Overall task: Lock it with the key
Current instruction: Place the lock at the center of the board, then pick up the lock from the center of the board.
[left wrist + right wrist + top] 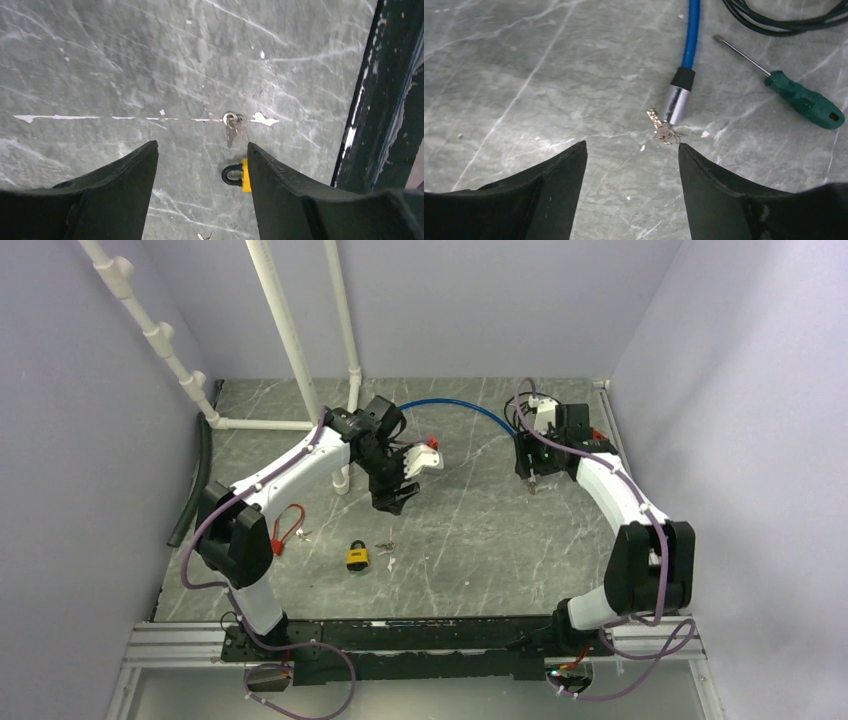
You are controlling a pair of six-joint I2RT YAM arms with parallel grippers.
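While your left gripper (201, 147) and right gripper (632, 147) gape empty, keys (233, 125) and yellow padlock (243, 176) lie untouched; locking remains undone.

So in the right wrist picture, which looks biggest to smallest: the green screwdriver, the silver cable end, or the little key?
1. green screwdriver, longest by far
2. silver cable end
3. little key, only slightly smaller

All lie flat, about equally far from the camera.

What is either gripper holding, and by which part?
Nothing. Left gripper is open and empty above the keys and padlock; right gripper is open and empty near the key at the blue cable end.
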